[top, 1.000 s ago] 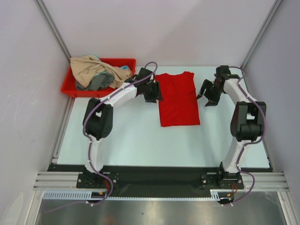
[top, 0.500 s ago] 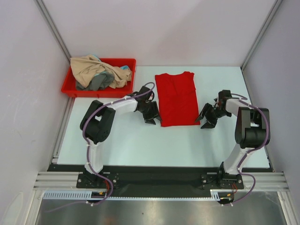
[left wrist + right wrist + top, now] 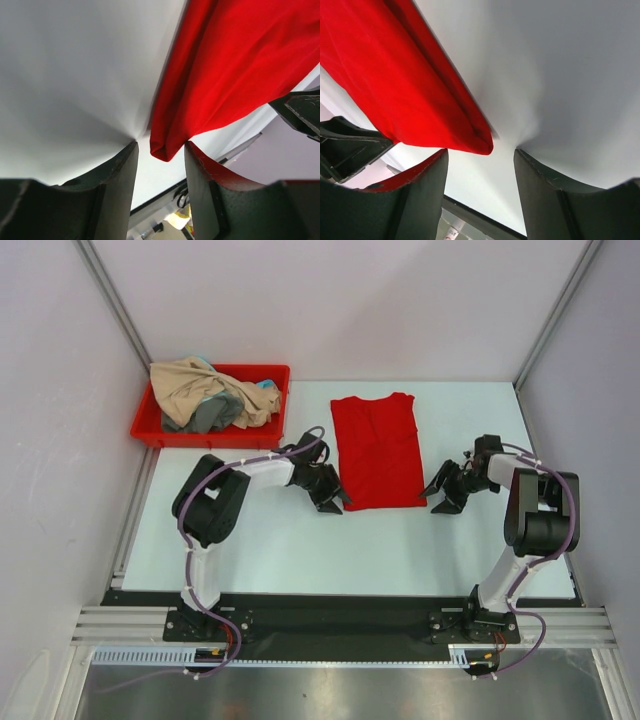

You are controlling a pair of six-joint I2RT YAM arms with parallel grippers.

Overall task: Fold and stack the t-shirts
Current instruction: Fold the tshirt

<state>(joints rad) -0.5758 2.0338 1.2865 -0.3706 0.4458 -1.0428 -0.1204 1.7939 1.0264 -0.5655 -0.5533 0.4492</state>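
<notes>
A red t-shirt (image 3: 377,448) lies folded lengthwise into a long strip at the table's middle back. My left gripper (image 3: 340,503) is open and low at the strip's near left corner; in the left wrist view that corner (image 3: 162,150) sits between the open jaws (image 3: 161,172). My right gripper (image 3: 434,500) is open at the near right corner; in the right wrist view that corner (image 3: 482,145) sits between the jaws (image 3: 480,172). Neither grips cloth. Beige-tan (image 3: 205,385), grey (image 3: 212,416) and light blue shirts lie heaped in the red tray.
The red plastic tray (image 3: 148,425) stands at the back left corner of the white table (image 3: 300,540). Grey walls close in the left, back and right. Both arm bases stand at the near edge.
Both grippers have come down from beside the shirt's middle to its near corners, left and right. The shirt has not moved.
</notes>
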